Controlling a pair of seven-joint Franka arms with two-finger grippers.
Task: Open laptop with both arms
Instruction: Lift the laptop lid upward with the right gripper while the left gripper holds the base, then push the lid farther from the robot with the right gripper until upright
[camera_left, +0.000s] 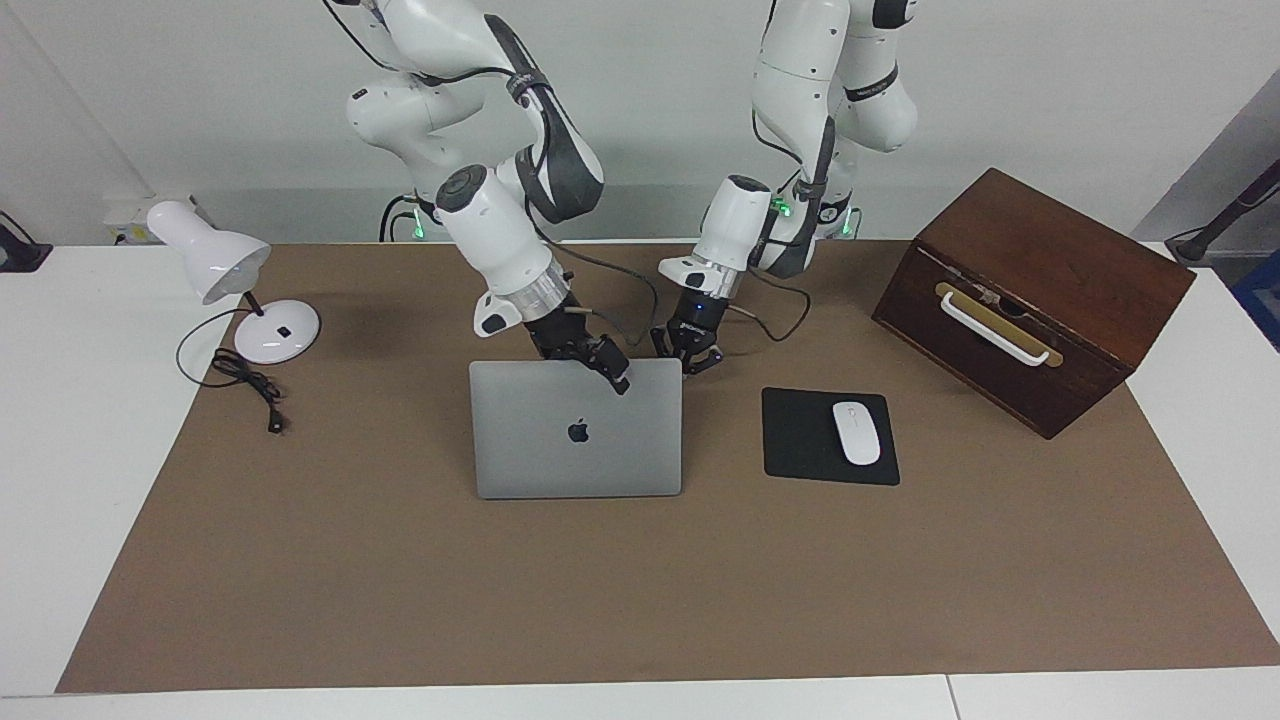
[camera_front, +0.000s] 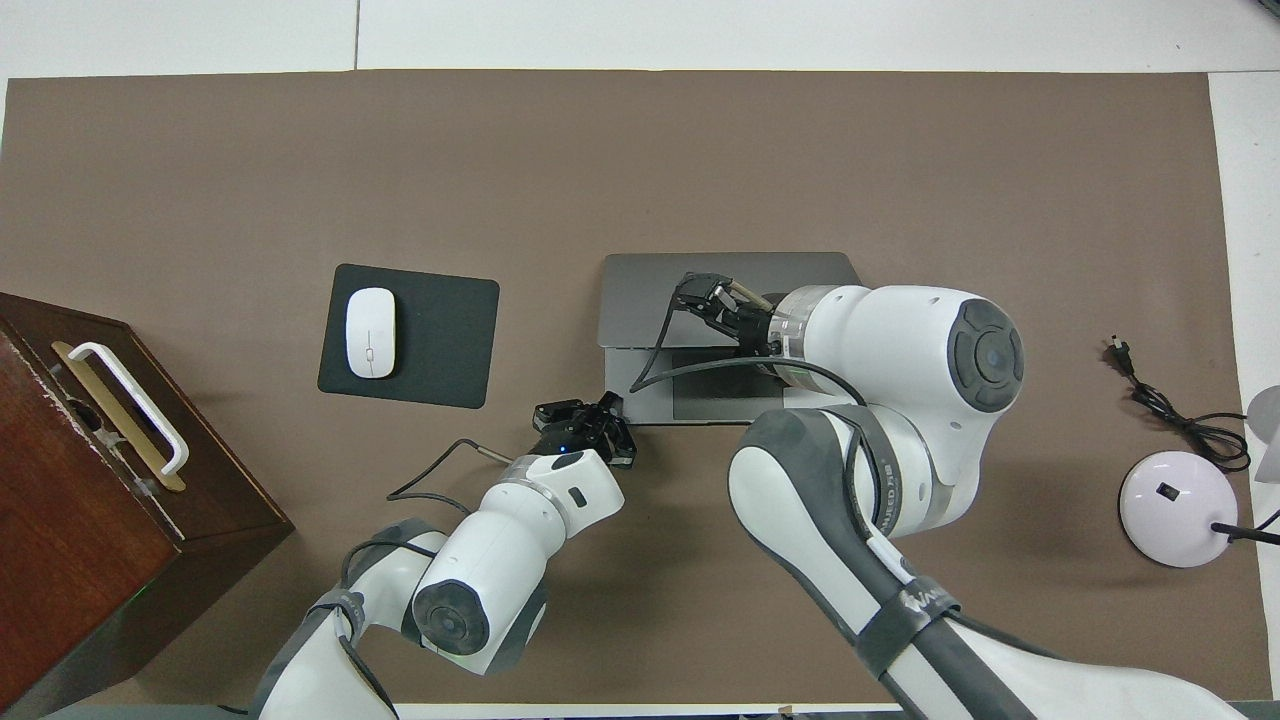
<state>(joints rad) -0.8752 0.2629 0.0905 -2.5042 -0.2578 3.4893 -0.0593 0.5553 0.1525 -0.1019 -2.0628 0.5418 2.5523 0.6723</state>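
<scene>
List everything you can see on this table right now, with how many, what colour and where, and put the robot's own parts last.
laptop: one, silver-grey, mid-mat, lid partly raised
mouse pad: one, black, beside the laptop toward the left arm's end
mouse: one, white, on the mouse pad
wooden box: one, dark brown with a white handle, left arm's end
desk lamp: one, white, right arm's end, cord unplugged
mat: one, brown, covering the table
right gripper: one, black, at the lid's raised edge
left gripper: one, black, by the laptop's corner
</scene>
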